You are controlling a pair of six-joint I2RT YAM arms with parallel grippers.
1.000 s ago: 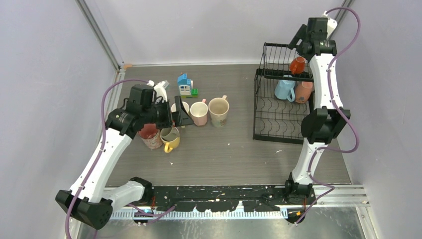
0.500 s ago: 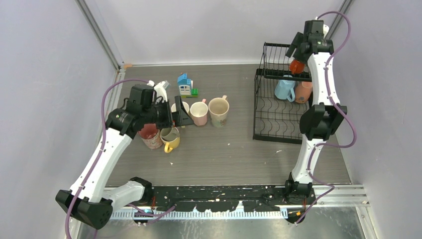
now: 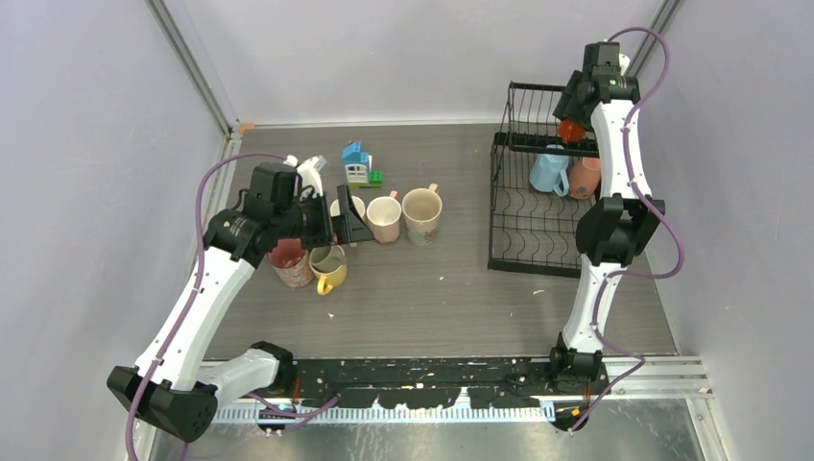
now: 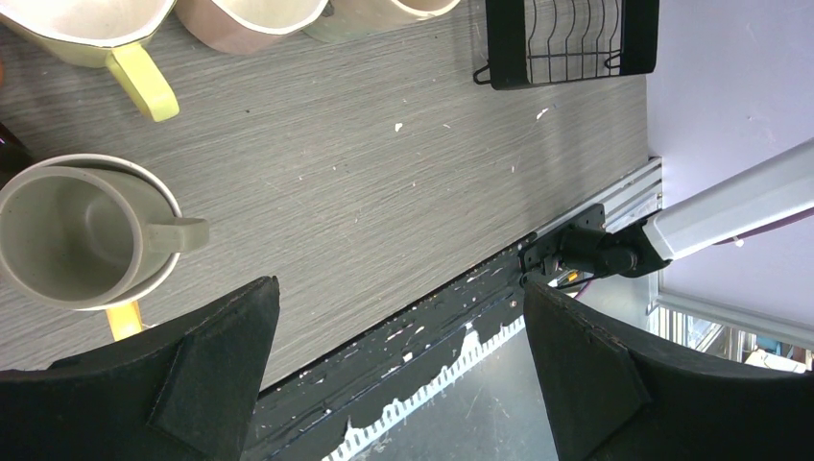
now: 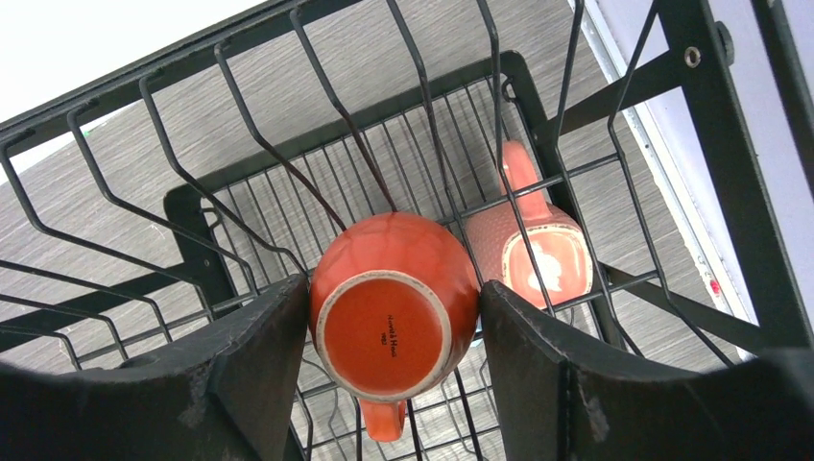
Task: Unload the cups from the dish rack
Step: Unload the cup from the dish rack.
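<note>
Right wrist view: right gripper [image 5: 394, 309] pinching upturned orange mug [image 5: 389, 288] by its sides.
Location: upper shelf of dish rack [image 5: 722, 144], handle among wires.
Risk: handle snagging a wire on lift; glazed wall slipping, mug dropping onto pink mug [image 5: 538, 252] below.
Left gripper [image 4: 398, 288]: spread wide, empty.

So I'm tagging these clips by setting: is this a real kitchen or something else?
Probably a robot test cell, not a kitchen: plain lilac walls close around a table, two arms bolted at its near edge, and the dish rack and mugs look like props.
</note>
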